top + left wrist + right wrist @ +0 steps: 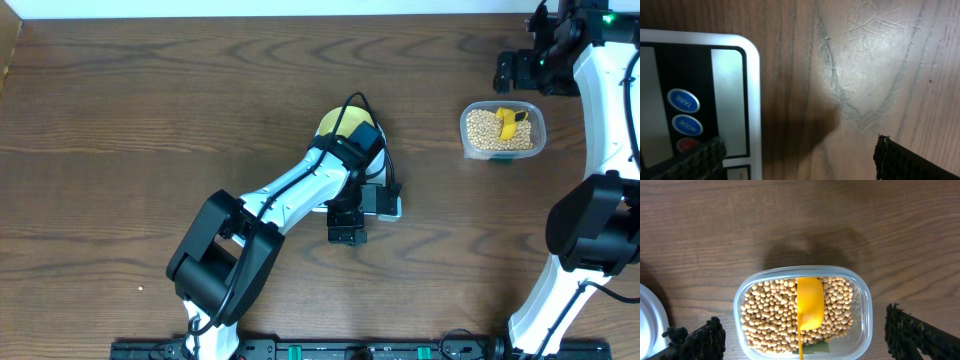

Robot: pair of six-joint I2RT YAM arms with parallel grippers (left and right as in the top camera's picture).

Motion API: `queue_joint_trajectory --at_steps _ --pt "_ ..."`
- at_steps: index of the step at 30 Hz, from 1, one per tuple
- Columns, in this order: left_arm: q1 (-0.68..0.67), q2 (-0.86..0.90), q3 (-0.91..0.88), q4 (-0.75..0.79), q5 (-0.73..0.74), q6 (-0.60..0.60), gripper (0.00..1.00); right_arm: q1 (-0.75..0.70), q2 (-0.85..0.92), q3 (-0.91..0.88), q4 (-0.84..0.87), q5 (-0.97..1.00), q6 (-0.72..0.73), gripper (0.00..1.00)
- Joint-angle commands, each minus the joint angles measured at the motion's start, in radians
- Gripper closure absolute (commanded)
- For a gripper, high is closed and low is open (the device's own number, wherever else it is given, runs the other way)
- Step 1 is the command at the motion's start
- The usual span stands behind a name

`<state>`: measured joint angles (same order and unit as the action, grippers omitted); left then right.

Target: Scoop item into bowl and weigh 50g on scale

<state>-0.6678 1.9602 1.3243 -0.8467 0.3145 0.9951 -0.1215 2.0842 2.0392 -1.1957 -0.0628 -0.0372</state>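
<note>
The pale yellow-green bowl (335,122) stands on the white scale (390,207), and my left arm hides most of both. My left gripper (347,235) is open and empty, low over the scale's front edge. In the left wrist view the gripper (800,160) has one finger over the scale (752,75) by its blue buttons (683,100) and the other over bare table. The tan beans (485,130) fill a clear tub (535,140) with a yellow scoop (510,122) lying in them. My right gripper (515,72) is open above the tub, with its fingers (802,330) on either side of the beans (770,315) and the scoop (810,302).
The clear tub (865,295) sits at the back right of the brown wooden table (150,120). My right arm's white links (610,110) run along the right edge. A white curved edge (647,315) shows at the left of the right wrist view.
</note>
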Motion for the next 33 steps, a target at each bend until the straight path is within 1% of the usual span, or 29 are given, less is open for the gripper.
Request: queue_joint_trajectory --at_steps 1,4,17,33 --pt "0.006 0.058 -0.015 0.000 -0.040 -0.010 0.02 -0.004 0.002 0.010 0.000 0.005 -0.002 0.01" --pt "0.005 0.060 -0.015 0.014 -0.063 -0.025 0.02 -0.004 0.002 0.010 0.000 0.005 -0.002 0.01" --pt "0.004 0.064 -0.018 0.021 -0.074 -0.029 0.02 -0.004 0.002 0.010 0.000 0.005 -0.002 0.01" --pt "-0.006 0.093 -0.018 0.038 -0.126 -0.035 0.02 -0.004 0.002 0.010 0.000 0.005 -0.002 0.01"
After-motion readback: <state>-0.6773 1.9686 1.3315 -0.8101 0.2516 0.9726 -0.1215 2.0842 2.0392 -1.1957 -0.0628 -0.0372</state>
